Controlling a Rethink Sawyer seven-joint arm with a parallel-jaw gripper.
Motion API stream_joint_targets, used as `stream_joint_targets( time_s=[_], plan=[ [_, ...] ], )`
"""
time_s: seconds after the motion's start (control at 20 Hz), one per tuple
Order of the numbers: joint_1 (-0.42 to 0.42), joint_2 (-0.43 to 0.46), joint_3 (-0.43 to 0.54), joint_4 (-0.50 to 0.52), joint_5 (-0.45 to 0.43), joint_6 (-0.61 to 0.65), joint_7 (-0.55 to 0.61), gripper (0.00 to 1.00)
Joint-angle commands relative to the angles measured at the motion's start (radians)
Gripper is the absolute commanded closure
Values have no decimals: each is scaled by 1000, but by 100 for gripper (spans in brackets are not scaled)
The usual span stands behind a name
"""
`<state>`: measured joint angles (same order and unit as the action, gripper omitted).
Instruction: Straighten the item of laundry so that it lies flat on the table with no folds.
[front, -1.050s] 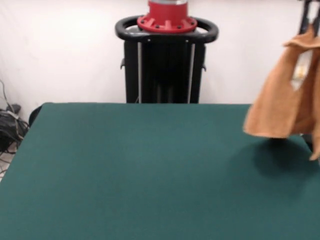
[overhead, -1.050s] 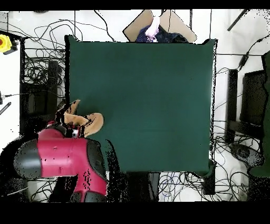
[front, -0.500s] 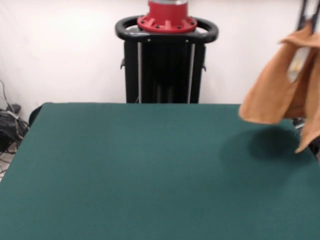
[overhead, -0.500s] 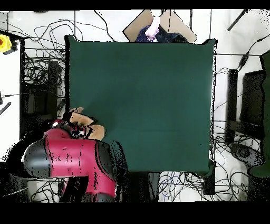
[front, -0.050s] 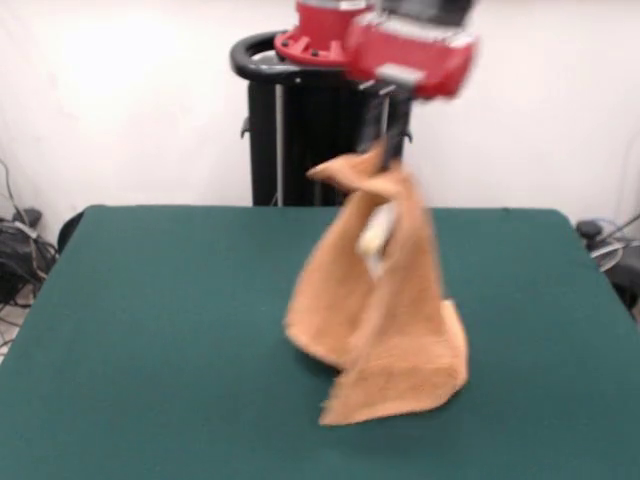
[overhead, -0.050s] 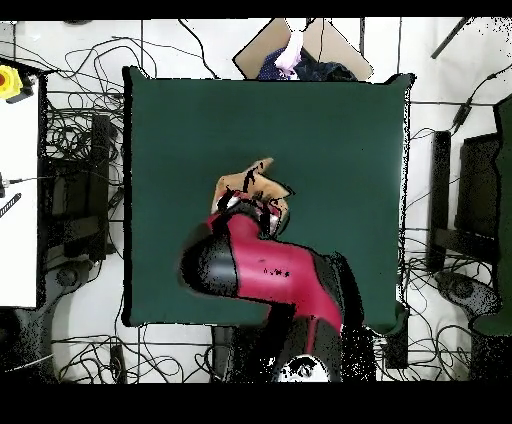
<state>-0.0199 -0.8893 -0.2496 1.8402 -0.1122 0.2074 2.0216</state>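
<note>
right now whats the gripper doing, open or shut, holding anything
Gripper: shut on the towel, which hangs bunched from it, lower end at the green table.

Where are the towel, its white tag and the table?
towel (front, -0.050s: 400, 340), front view, lower hanging part.
white tag (front, -0.050s: 373, 240), front view, tag's middle.
table (front, -0.050s: 150, 330), front view, bare green top.
</note>
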Motion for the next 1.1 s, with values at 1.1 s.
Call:
stream_joint_targets(
  time_s=[1.1],
  plan=[
    [289,83,-71,59,6,83,230,100]
  ],
)
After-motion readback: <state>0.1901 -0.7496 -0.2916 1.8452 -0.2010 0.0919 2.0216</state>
